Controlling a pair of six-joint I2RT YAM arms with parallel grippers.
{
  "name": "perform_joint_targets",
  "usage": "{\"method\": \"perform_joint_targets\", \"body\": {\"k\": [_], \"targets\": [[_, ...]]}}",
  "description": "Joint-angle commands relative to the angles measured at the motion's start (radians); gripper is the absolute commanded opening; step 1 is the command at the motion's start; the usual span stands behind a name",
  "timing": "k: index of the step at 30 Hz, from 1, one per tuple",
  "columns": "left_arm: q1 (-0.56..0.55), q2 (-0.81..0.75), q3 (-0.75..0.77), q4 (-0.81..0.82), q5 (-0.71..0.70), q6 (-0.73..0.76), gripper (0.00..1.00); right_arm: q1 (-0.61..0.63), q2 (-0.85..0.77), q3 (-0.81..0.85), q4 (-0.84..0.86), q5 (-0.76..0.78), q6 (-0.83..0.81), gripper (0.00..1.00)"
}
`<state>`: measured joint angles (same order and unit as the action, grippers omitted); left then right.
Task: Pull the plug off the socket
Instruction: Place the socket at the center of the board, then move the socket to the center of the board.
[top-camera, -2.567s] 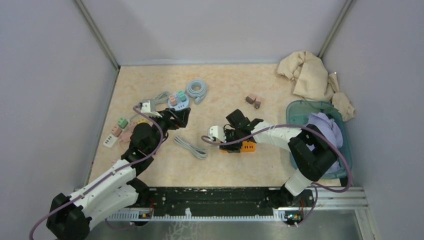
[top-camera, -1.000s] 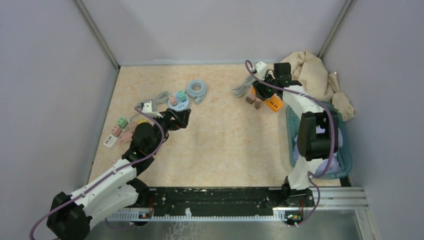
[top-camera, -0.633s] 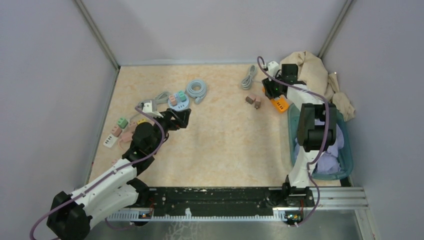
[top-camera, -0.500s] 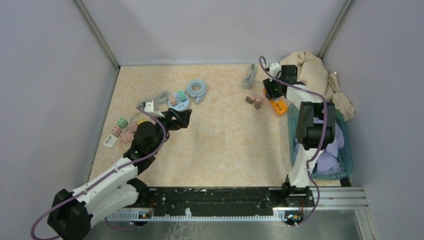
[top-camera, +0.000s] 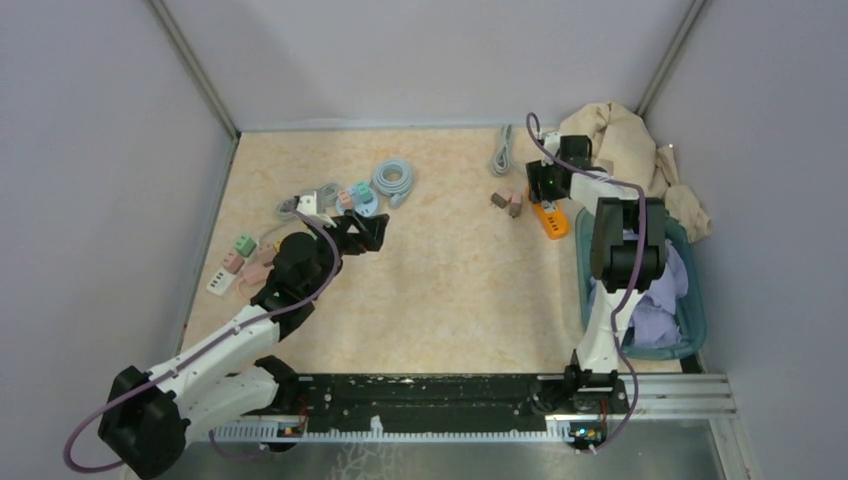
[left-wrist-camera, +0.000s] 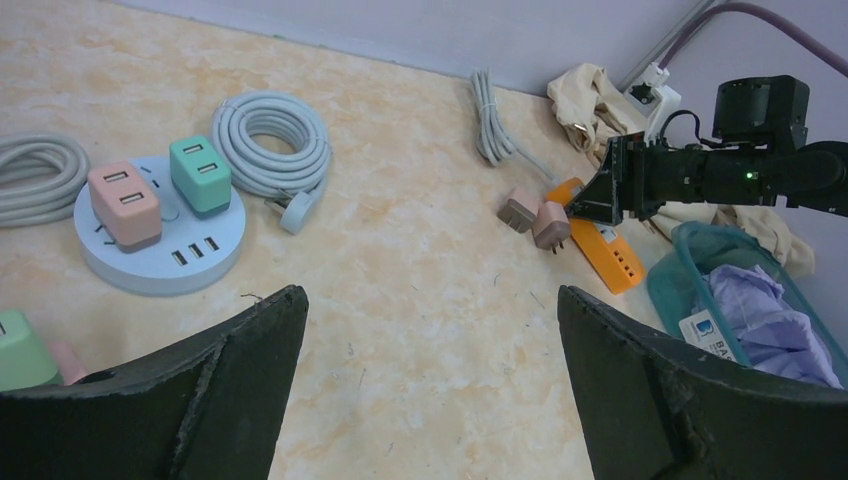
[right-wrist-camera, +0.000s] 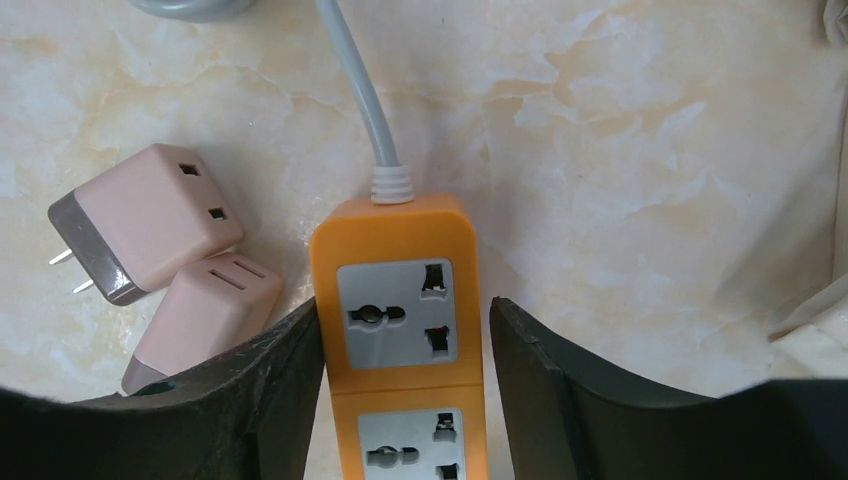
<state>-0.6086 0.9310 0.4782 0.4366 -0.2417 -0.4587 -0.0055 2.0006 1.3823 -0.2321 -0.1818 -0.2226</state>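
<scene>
A round light-blue socket (top-camera: 357, 204) carries a pink plug (left-wrist-camera: 123, 203) and a green plug (left-wrist-camera: 200, 173); its base (left-wrist-camera: 160, 262) shows in the left wrist view. My left gripper (top-camera: 370, 232) is open and empty, hovering just right of it (left-wrist-camera: 430, 295). My right gripper (top-camera: 546, 184) is at the far right, its jaws open astride an orange power strip (right-wrist-camera: 400, 330) that lies on the table (top-camera: 549, 216). The left jaw touches the strip's edge and the right jaw stands off it. The strip's sockets are empty.
Two loose pink adapters (right-wrist-camera: 150, 225) lie just left of the strip. A teal basket (top-camera: 690, 320) of clothes and a beige cloth (top-camera: 620, 150) stand at the right. A coiled grey cable (top-camera: 393, 180) and several small adapters (top-camera: 238, 252) lie at the left.
My right arm carried the orange strip from the table's middle to the far right and set it down, then its jaws loosened. My left gripper shifted slightly to the right.
</scene>
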Motion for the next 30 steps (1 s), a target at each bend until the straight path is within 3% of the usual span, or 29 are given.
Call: {"method": "perform_joint_targets", "body": {"k": [1, 8, 13, 22, 30], "targets": [[0.006, 0.028, 0.088, -0.055, 0.028, 0.050, 0.99, -0.023, -0.017, 0.063, 0.019, -0.020, 0.030, 0.62], [0.009, 0.081, 0.220, -0.185, 0.014, 0.069, 1.00, -0.048, -0.073, 0.107, -0.043, -0.086, 0.018, 0.70], [0.052, 0.149, 0.339, -0.284, 0.127, 0.094, 1.00, -0.060, -0.140, 0.172, -0.152, -0.215, -0.053, 0.70], [0.195, 0.334, 0.517, -0.420, 0.362, 0.068, 1.00, -0.067, -0.263, 0.187, -0.264, -0.615, -0.095, 0.70], [0.373, 0.540, 0.689, -0.607, 0.465, 0.152, 1.00, -0.067, -0.339, 0.097, -0.236, -0.745, -0.042, 0.69]]}}
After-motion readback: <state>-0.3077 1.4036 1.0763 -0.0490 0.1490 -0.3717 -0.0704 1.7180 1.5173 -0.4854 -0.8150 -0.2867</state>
